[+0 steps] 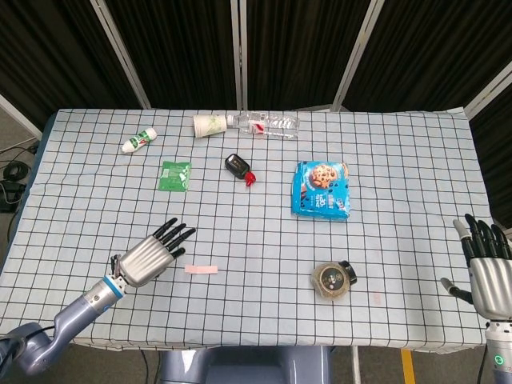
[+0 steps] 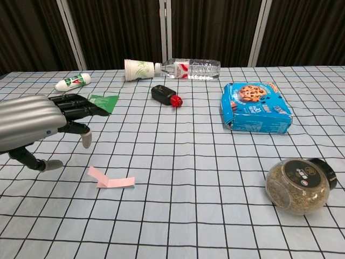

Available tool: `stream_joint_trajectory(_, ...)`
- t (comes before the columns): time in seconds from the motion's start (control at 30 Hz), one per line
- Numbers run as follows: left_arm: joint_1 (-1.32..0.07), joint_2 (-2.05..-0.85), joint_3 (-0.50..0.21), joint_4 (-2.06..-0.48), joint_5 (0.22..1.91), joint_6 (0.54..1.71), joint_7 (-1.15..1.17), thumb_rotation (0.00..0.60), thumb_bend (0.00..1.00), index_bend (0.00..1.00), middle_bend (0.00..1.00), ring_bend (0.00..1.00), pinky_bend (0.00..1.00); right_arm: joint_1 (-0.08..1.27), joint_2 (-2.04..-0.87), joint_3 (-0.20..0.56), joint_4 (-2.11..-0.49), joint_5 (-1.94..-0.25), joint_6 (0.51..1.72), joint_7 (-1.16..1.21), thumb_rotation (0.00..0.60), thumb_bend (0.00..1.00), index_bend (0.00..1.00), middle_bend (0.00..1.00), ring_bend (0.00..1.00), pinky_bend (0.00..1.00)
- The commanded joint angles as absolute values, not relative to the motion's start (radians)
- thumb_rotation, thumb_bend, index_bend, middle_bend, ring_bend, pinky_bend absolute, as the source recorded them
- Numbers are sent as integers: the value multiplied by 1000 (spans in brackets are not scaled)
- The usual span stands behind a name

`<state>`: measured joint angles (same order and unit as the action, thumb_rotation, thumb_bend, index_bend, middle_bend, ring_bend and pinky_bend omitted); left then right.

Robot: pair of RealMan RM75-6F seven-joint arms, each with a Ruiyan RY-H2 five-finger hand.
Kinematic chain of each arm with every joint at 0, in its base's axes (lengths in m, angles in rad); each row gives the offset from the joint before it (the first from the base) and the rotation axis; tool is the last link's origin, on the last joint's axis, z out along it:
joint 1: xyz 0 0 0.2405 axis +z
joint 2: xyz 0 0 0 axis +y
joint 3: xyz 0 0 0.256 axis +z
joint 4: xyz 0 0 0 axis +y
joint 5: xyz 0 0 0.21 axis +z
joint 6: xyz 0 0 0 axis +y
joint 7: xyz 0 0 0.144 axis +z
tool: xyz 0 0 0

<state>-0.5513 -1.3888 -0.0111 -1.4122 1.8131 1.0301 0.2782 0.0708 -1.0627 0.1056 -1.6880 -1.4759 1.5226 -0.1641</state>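
A table fills most of the scene, covered by a pale blue cloth printed with a black grid, lying slightly rumpled along the left side. Behind it hang black pleated curtains, divided by slanted and upright silver metal poles. Grey floor shows past the table's left edge, with dark cables coiled there. A yellow floor stripe shows below the front edge. Light is even and soft.

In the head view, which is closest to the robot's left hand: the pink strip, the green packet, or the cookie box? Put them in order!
From the left hand:
1. Pink strip, just to its right on the cloth.
2. Green packet, farther back, above the hand.
3. Cookie box, far off on the right side.
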Motion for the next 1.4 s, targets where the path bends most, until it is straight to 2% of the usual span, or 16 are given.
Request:
stream_joint_trajectory(0.03, -579, -1417, 11, -1369, 1832, 1016, 266, 600, 352, 390, 0, 0, 0, 72, -1064, 109, -1682, -1464, 1518, -165, 600, 0, 0, 0, 0, 0)
stream_joint_trajectory(0.13, -591, -1434, 24, -1339, 1848, 1027, 248, 600, 396, 391, 0, 0, 0, 71, -1064, 112, -1679, -1458, 1518, -164, 600, 0, 0, 0, 0, 0)
stream_joint_trajectory(0.57, -642, -1555, 69, -1186, 1893, 1075, 183, 600, 397, 427, 0, 0, 0, 70, -1058, 124, -1669, -1431, 1516, -143, 600, 0, 0, 0, 0, 0)
stream_joint_trajectory(1.0, -660, -1575, 81, -1175, 1874, 1092, 209, 600, 400, 500, 0, 0, 0, 67, -1050, 126, -1670, -1429, 1522, -128, 600, 0, 0, 0, 0, 0)
stream_joint_trajectory(1.4, -659, -1587, 91, -1169, 1858, 1103, 232, 600, 477, 569, 0, 0, 0, 64, -1044, 126, -1674, -1432, 1527, -117, 600, 0, 0, 0, 0, 0)
